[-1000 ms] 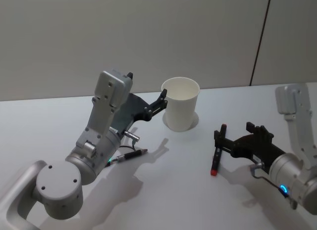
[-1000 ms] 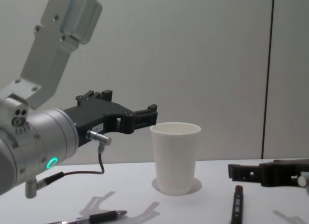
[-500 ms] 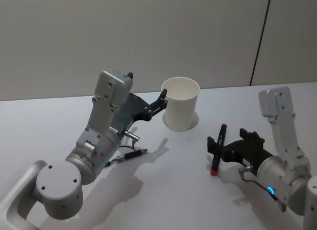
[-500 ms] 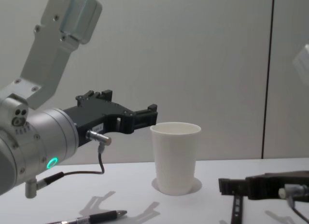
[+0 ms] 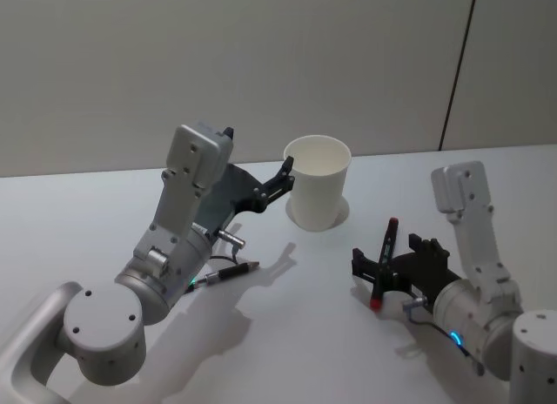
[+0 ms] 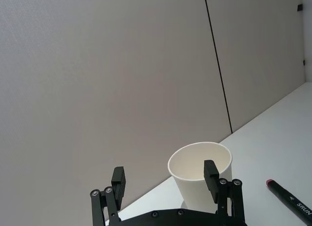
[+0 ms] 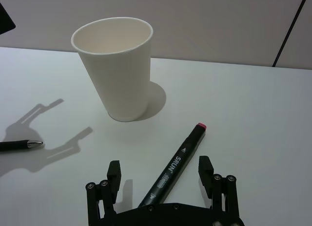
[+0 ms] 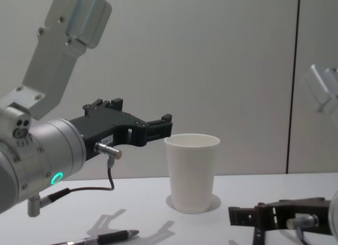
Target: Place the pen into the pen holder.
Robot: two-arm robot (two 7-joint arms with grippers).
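Observation:
The pen [image 5: 384,260] is a black marker with red ends, lying flat on the white table to the right of the pen holder [image 5: 317,193], a white paper cup standing upright. My right gripper [image 5: 385,258] is open and low over the table, one finger on each side of the marker's barrel. In the right wrist view the pen [image 7: 176,163] runs between the two fingers [image 7: 114,175] with gaps on both sides, and the pen holder [image 7: 116,66] stands beyond it. My left gripper [image 5: 284,172] hangs open and empty in the air just left of the cup's rim.
A black ballpoint pen [image 5: 224,273] lies on the table under my left arm, also seen low in the chest view as the ballpoint pen [image 8: 104,237]. A grey wall stands behind the table [image 5: 78,212].
My right gripper has moved left and down along the table until its open fingers straddle the marker. The left arm, cup and both pens have stayed put.

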